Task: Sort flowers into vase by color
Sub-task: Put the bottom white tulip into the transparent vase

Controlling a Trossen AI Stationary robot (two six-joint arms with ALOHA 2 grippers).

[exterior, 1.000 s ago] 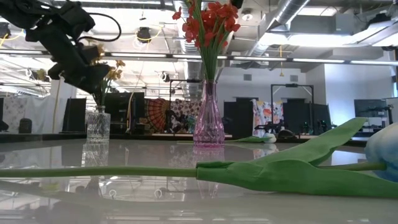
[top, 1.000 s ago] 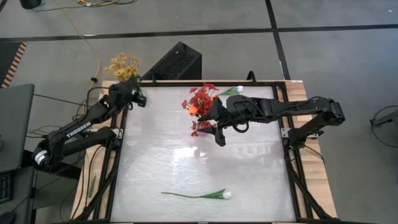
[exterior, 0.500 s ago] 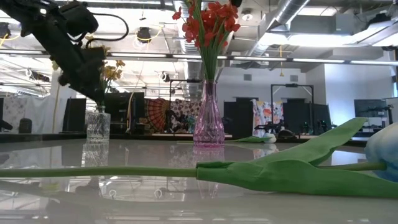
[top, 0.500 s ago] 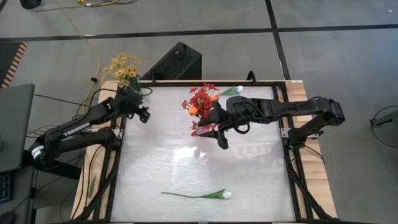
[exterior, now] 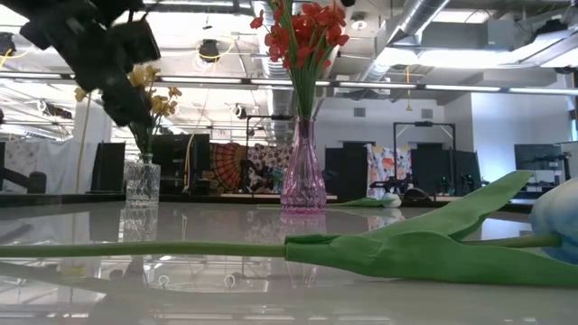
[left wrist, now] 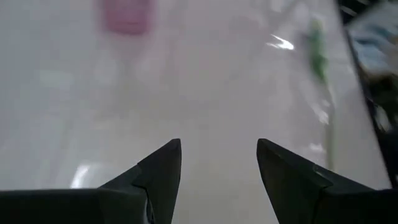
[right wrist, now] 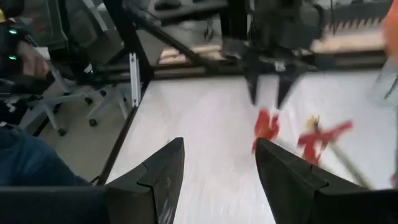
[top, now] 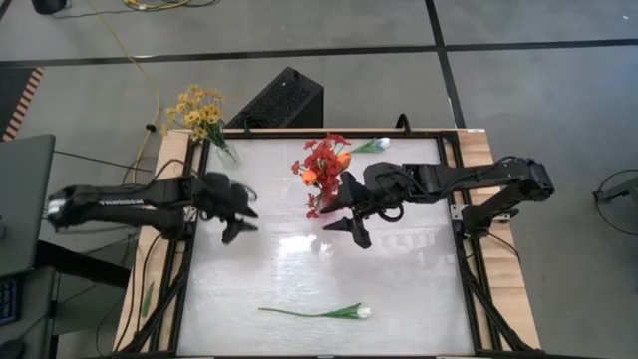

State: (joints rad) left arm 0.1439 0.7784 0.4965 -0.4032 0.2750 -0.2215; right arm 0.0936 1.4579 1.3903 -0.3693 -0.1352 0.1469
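Low view puts a white tulip (exterior: 397, 248) nearest, lying flat on the counter (exterior: 181, 298) with its green stem and leaf stretched across the front; from above the same flower lies alone near the front edge, well apart from both arms. Farther back, over the left part of the counter, the left gripper (top: 237, 211) hangs with its fingers spread and nothing between them. The right gripper (top: 349, 214) sits across from it, fingers also apart and empty, just beside the pink vase (exterior: 302, 176) that holds the red flowers (top: 321, 165) upright with an orange bloom (top: 310, 177) among them. Behind that vase another white flower (top: 374, 146) lies at the counter's back edge. At the back left corner a clear glass vase (exterior: 142, 181) carries the yellow flowers (top: 196, 108). Beyond the counter stands a dark box (top: 279, 100) on the floor.
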